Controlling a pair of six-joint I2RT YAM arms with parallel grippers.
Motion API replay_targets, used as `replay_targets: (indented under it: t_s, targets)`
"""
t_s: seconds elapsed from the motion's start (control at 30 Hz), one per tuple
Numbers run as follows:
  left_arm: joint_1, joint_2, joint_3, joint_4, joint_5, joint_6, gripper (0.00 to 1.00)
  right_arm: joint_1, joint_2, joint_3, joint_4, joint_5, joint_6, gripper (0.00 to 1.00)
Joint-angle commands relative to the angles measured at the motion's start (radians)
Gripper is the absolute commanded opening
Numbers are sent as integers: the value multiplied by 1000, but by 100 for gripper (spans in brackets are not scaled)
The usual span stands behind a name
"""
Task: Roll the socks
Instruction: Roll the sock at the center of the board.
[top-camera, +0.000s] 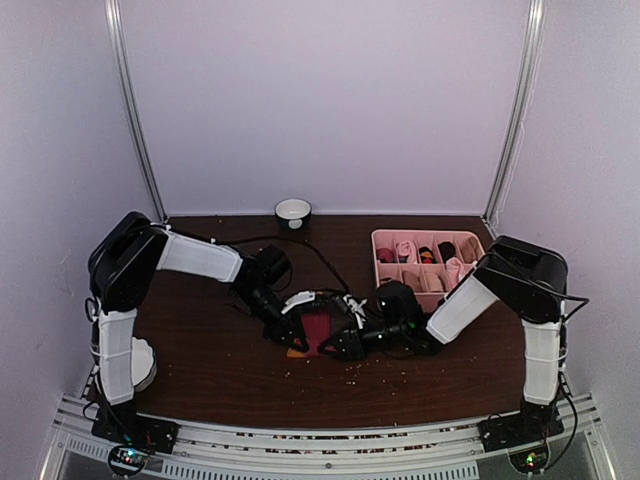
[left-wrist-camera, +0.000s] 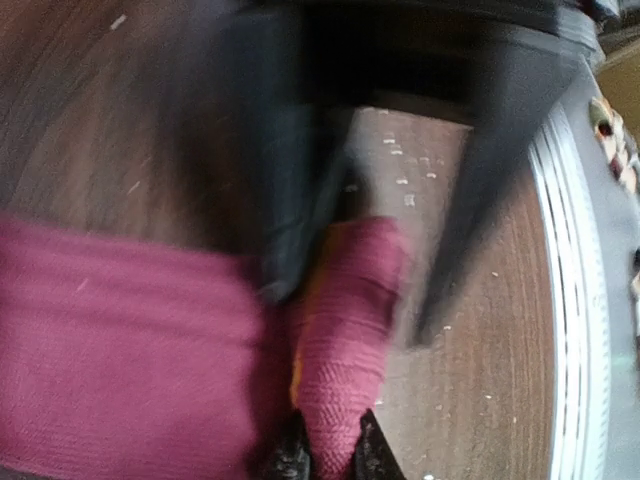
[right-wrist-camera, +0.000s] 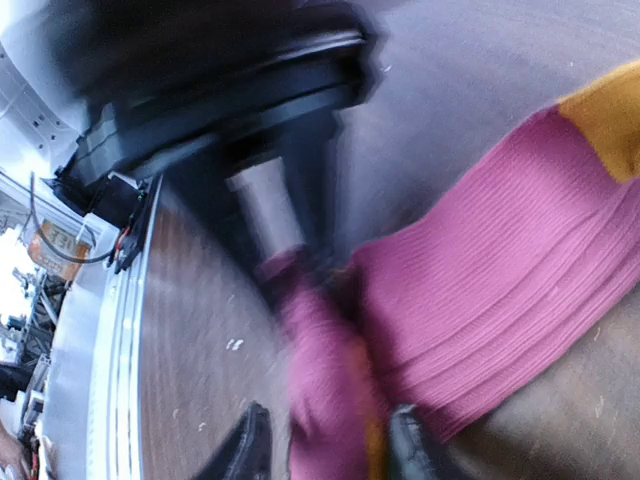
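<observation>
One sock is in play: the dark red sock (top-camera: 316, 330), lying mid-surface (top-camera: 200, 390) right where both arms meet over it. The roll looks barely started to me. In the wrist views one end is bunched into a thick fold (left-wrist-camera: 345, 330) with orange showing in it, while the rest of the ribbed body lies flat and unrolled. A tan sock I cannot pick out anywhere, so by my reckoning most of the job is left.

The left arm (top-camera: 200, 258) reaches in low from its side with the wrist tipped down, and its jaws are pressed in on that fold, pinching it. The right arm (top-camera: 460, 308) comes across from the tray side, elbow high and forearm angled down. Its jaws straddle the same bunched end but stand parted, with one finger (right-wrist-camera: 245, 450) clear of the fabric. Both wrist views are blurred, mind.

The pink divided tray (top-camera: 378, 240), with its small rolled socks, sits well apart behind the right arm.
</observation>
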Motion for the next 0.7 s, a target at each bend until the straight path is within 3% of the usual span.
replay_targets:
  t_s: [0.0, 0.2, 0.4, 0.6, 0.67]
  targets:
    - [81, 117, 53, -105, 19, -133, 6, 27, -14, -167, -4, 77, -14, 47]
    - [106, 199, 107, -208, 41, -95, 5, 26, -115, -263, 103, 189, -36, 46]
    - [96, 225, 159, -270, -16, -66, 5, 43, -212, -302, 57, 322, -121, 45]
    - [63, 258, 227, -347, -122, -75, 5, 168, -319, -218, -236, 552, -353, 47]
    - [60, 263, 240, -364, -156, -90, 5, 216, -340, -182, -348, 633, -432, 55]
